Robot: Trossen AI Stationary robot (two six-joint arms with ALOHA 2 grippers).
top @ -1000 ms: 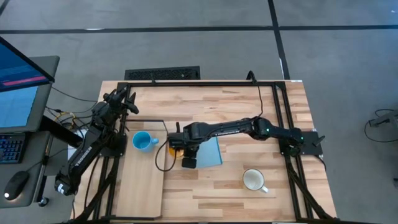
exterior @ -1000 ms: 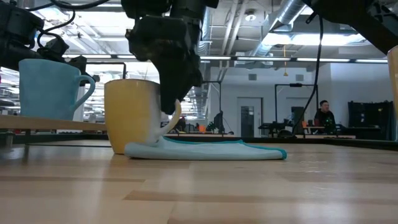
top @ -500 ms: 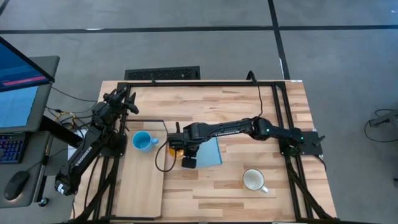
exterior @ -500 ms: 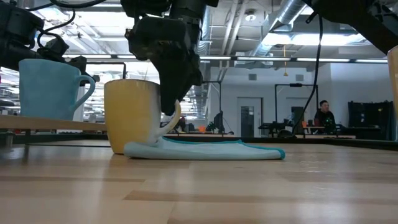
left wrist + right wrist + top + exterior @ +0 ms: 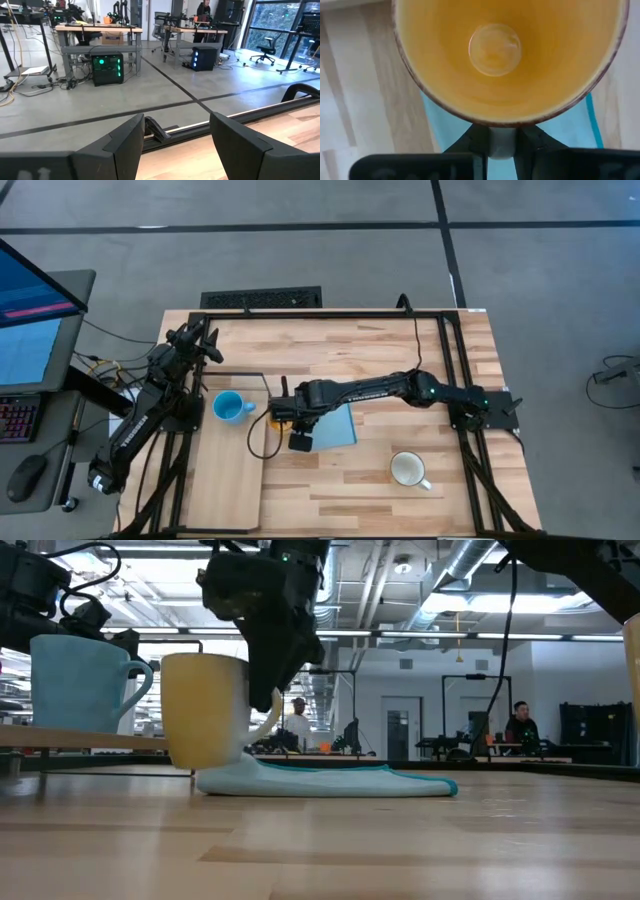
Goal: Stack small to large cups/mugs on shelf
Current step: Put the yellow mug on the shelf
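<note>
A: Right gripper (image 5: 287,420) status? It reaches in across the table middle.

B: Fingers (image 5: 470,145) pinched on the white handle of the orange mug (image 5: 205,710). In the low view the mug's base sits clear of the tabletop, just above the edge of the blue cloth (image 5: 330,780), and the body looks upright. Right wrist view looks straight down into its orange interior, cloth and bare wood beneath.

A: Position relative to the shelf (image 5: 228,480)?

B: Between the shelf's edge and the cloth, just beside both, seen from above. Not over the board.

A: Other mugs?

B: Light blue mug (image 5: 229,406) stands upright on the shelf near its wire-frame end, handle toward the orange one. White mug (image 5: 408,469) stands alone on the table, well apart, on the right arm's side.

A: Left gripper (image 5: 200,340)?

B: Raised near the table's far left corner, away from all mugs. Fingers (image 5: 120,145) spread apart, nothing between them; its wrist view shows floor and desks beyond.

A: Anyone in the room?

B: One person (image 5: 519,728) seated and another standing far off in the low view.
</note>
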